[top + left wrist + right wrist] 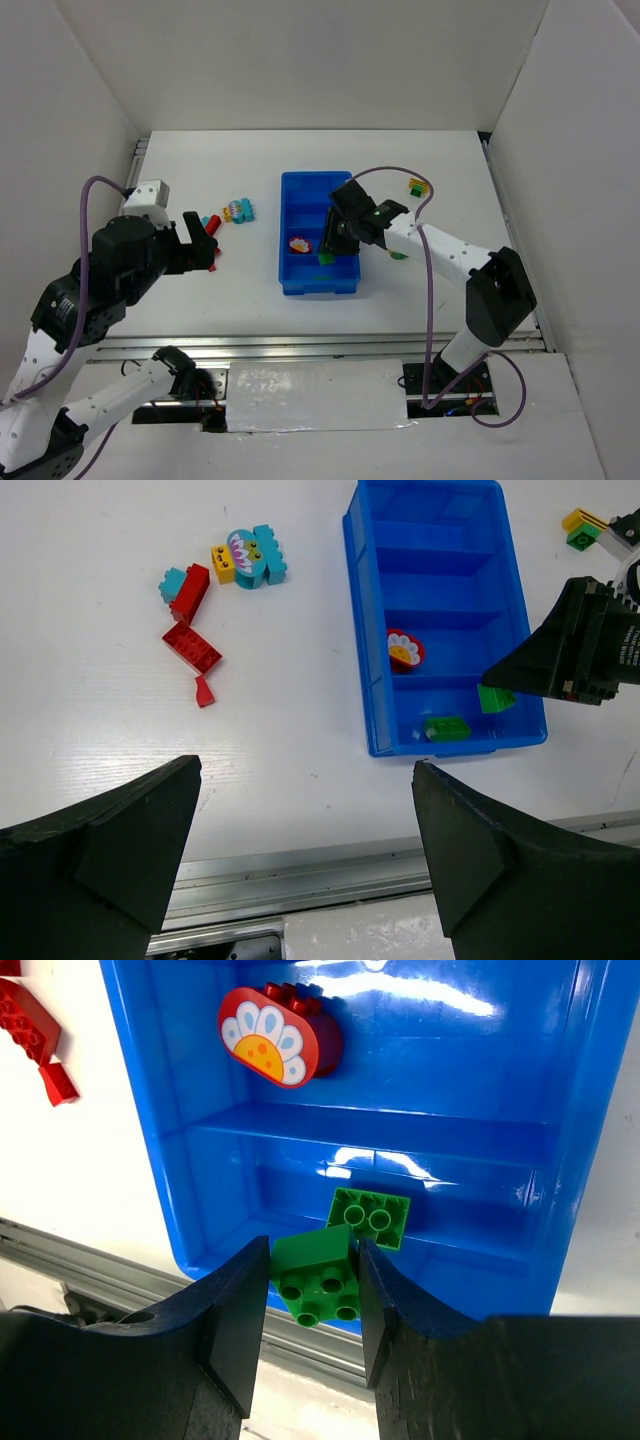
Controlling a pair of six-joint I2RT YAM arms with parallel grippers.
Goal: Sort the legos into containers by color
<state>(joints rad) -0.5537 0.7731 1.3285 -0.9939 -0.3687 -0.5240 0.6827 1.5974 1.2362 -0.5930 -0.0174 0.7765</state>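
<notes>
Inside nearest compartment [475,1215], green brick [368,1217]

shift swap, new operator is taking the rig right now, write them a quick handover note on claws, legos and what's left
Left claw: open, empty, left of the tray.
Right claw: shut on the held green brick over the tray's nearest compartment.
Done: second green brick lies in that compartment; red flower brick in the next one.
Left: release the held one; sort the red bricks and teal-yellow cluster left of the tray, and the yellow-green pair right of it.
</notes>
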